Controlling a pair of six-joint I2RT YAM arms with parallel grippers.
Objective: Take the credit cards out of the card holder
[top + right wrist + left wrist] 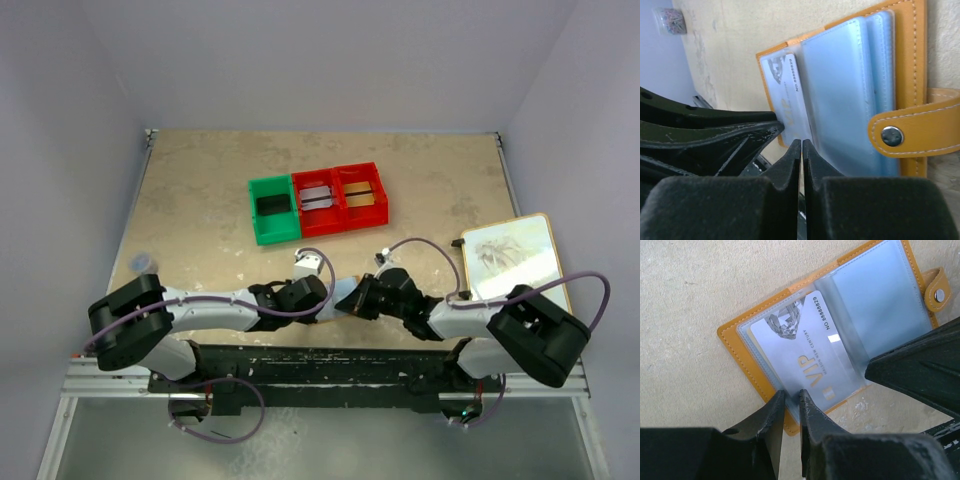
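Observation:
The card holder [755, 365], an orange-tan bifold with pale blue inner pockets, lies open on the table between both arms [346, 284]. A grey-white credit card [800, 350] marked VIP sits in the pocket of one half. My left gripper [791, 396] is shut on the holder's near edge, orange rim and sleeve between its fingers. My right gripper [802, 143] is shut, its tips pinching the corner of the credit card [787, 95] beside the fold. The tab clasp [912, 131] hangs off the other half.
At the back stand a green bin [272, 210] and two red bins [340, 197], the red ones each holding a flat card-like piece. A white tan-edged board [515, 262] lies at the right. A small clear object [140, 262] sits at the left.

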